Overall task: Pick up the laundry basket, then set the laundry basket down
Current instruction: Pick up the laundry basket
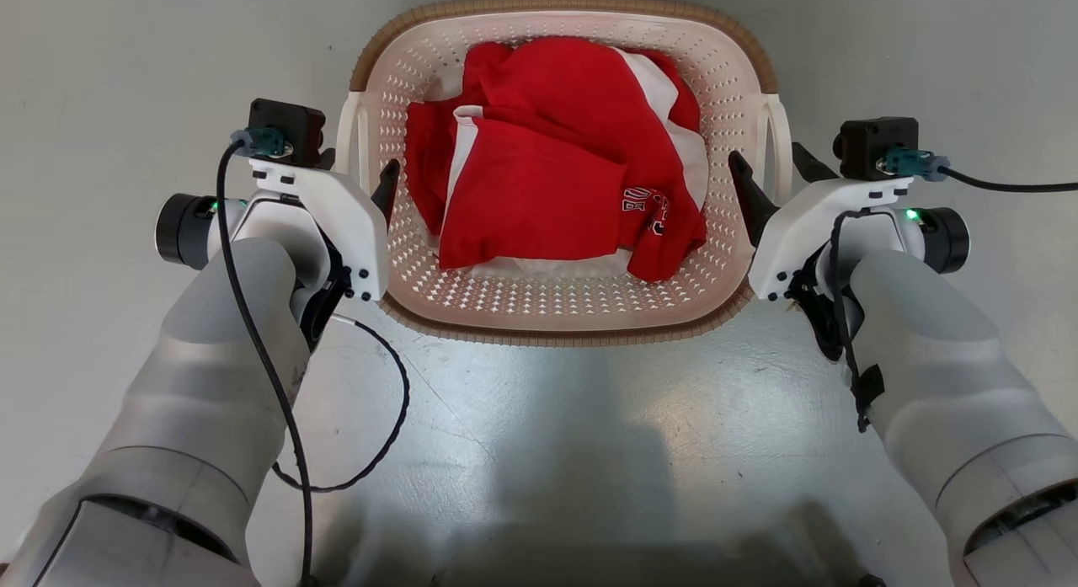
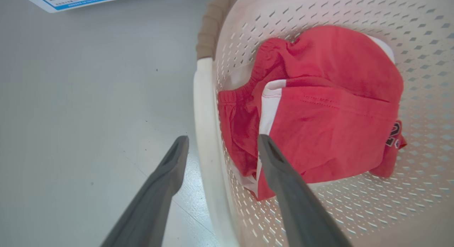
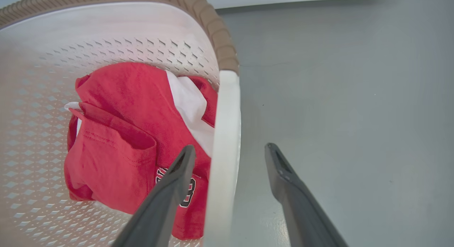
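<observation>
Laundry basket (image 1: 556,330), cream-white perforated plastic with brown woven-look rim, sits on the grey floor (image 1: 539,418) between both arms, red-and-white clothing (image 1: 547,166) inside. We note the left gripper (image 2: 222,138) spread astride the left white handle (image 2: 205,116), and the right gripper (image 3: 230,147) spread astride the right white handle (image 3: 225,133).

Clothes (image 1: 547,174) in laundry basket (image 1: 557,299) (on floor (image 1: 589,418))
</observation>
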Motion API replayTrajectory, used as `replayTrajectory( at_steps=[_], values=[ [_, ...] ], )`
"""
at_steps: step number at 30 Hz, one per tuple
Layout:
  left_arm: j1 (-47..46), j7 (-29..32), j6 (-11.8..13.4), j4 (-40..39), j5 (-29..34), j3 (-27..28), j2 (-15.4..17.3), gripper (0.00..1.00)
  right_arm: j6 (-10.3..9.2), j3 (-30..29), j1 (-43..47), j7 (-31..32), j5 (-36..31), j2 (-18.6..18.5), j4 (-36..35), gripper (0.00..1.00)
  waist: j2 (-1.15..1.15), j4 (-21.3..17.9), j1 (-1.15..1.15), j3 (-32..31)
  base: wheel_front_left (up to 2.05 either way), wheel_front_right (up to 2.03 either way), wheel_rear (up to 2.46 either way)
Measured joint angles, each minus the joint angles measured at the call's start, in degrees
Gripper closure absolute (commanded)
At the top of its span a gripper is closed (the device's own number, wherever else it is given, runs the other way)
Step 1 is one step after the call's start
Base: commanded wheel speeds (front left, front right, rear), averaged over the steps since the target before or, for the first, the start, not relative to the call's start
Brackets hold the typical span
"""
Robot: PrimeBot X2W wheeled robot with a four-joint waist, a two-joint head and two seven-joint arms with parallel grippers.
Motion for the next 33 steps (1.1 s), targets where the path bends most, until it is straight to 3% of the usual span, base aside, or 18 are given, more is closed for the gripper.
replayTrajectory(
  at_steps=[3,4,5,6,19,33],
  values=[
    [-0.13,0.0,0.0,0.12,-0.31,-0.35,0.02,0.0,0.0,0.83,-0.01,0.0,0.49,0.0,0.04,0.0,0.0,-0.07,0.0,-0.02,0.0,0.0,0.0],
    [-0.14,0.04,0.0,0.18,-0.41,-0.57,-0.01,0.0,0.0,1.11,-0.01,0.01,0.92,0.0,0.03,0.27,0.0,-0.07,0.0,-0.02,0.0,0.0,0.0],
    [-0.14,0.16,0.0,0.24,-0.49,-0.73,-0.12,0.6,0.0,1.65,0.01,0.16,1.48,-0.01,-0.1,1.0,0.0,-0.02,0.0,-0.03,0.0,0.0,0.0],
    [-0.13,0.48,0.0,0.27,-0.56,-1.08,-0.24,1.0,0.0,2.3,0.03,0.48,1.83,-0.01,-0.3,1.0,0.0,0.04,0.0,-0.09,0.0,0.0,0.0],
    [2.77,3.33,-0.2,0.47,-4.03,-2.89,-0.45,1.0,-0.1,6.01,1.37,4.67,5.09,-0.37,0.08,1.0,0.0,0.62,0.0,-5.04,0.0,0.0,0.0],
    [13.66,9.91,-0.24,1.36,-7.1,-4.93,-0.81,1.0,-0.15,13.37,12.06,15.12,10.78,-0.37,-2.53,1.0,0.0,0.34,0.0,-19.46,0.0,0.0,0.0]
  ],
)
